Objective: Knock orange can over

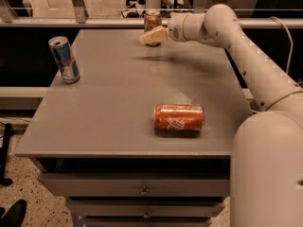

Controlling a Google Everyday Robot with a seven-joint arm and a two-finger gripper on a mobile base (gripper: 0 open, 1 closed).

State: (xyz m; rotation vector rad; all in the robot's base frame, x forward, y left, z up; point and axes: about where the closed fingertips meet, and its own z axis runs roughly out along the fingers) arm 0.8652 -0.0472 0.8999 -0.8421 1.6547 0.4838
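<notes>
from my station i see the gripper (146, 39) at the far end of the grey table (109, 108), hanging just above the surface at the end of the white arm (246, 56) that reaches in from the right. its fingers are wide open, though from here they look like one cream wedge pointing left, with nothing held.

the orange can (152, 19) stands upright at the table's far edge, directly behind the gripper. the wedge covers the can's lower part from my angle, and i cannot tell whether the two touch.

a blue-and-silver can (64, 59) stands upright near the left edge, well apart from the gripper. a brighter orange can with a white logo (179, 117) lies on its side toward the front right of the table, its length running left to right. below the tabletop i see drawer fronts (142, 191) with small knobs.
</notes>
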